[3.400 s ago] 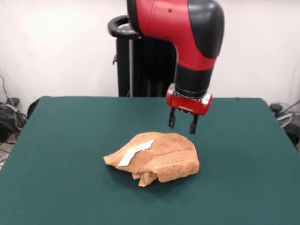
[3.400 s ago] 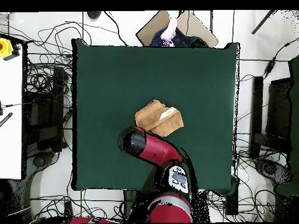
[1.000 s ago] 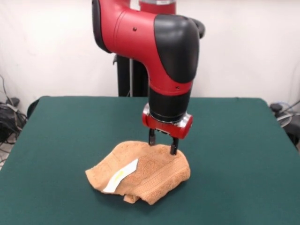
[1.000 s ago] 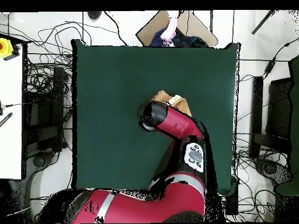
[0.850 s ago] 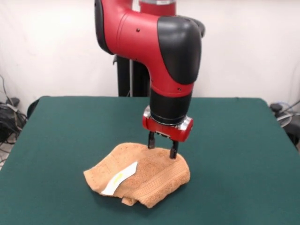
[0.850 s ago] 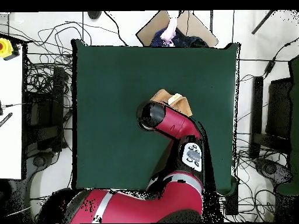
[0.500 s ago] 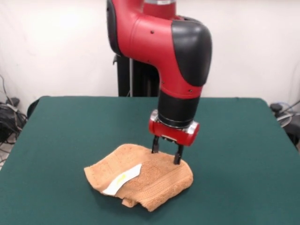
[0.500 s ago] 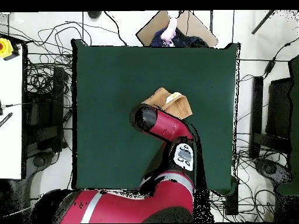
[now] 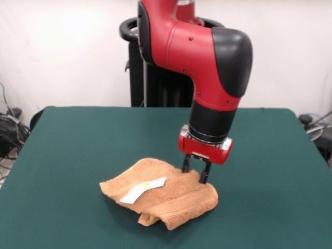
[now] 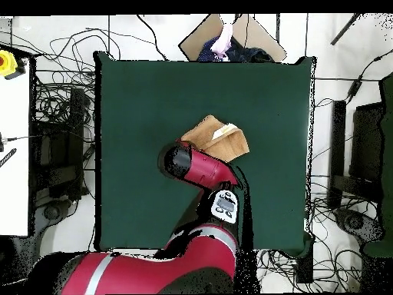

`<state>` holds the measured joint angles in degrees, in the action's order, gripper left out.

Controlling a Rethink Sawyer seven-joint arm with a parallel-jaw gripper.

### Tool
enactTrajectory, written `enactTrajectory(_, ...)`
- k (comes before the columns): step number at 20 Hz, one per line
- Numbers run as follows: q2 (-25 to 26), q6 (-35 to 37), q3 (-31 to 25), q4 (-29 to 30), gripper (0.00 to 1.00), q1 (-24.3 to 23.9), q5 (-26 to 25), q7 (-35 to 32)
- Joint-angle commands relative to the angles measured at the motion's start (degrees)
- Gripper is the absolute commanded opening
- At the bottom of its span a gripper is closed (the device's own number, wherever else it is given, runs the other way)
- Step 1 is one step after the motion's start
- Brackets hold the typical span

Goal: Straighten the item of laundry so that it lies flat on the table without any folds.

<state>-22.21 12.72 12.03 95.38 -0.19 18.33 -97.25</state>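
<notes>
The orange-tan towel (image 9: 161, 194) lies crumpled near the middle of the green table (image 9: 72, 140), with folds at its near edge and a white tag (image 9: 142, 190) on top. My gripper (image 9: 194, 171) points straight down at the towel's far right edge. Its fingers stand apart and their tips touch the cloth. In the overhead view the towel (image 10: 219, 138) shows just beyond the arm's elbow (image 10: 180, 163), which hides the gripper; the table (image 10: 138, 92) spreads wide around it.
The black pedestal (image 9: 155, 78) stands behind the table's far edge. Cables and equipment lie on the floor around the table (image 10: 54, 138). A cardboard piece (image 10: 230, 38) lies beyond the table's far edge in the overhead view.
The gripper came down from above the towel onto it, then moved right in the front view. The towel shifted right with it and changed shape.
</notes>
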Motion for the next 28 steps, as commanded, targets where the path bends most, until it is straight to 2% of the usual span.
enactTrajectory(1,3.1,-2.6,0.2,1.3,0.0,2.7,2.2,-15.0)
enactTrajectory(13,2.0,0.6,1.3,2.2,0.0,3.1,4.9,-16.7)
enactTrajectory(15,-1.7,4.8,1.9,3.6,0.0,3.2,4.6,-16.0)
enactTrajectory(18,-10.2,16.0,3.5,6.6,0.0,4.1,3.5,-14.8)
enactTrajectory(21,-15.0,25.9,6.4,6.6,0.0,6.1,2.1,-15.8)
enactTrajectory(28,-19.0,30.2,10.3,5.7,0.0,9.3,0.8,-16.7)
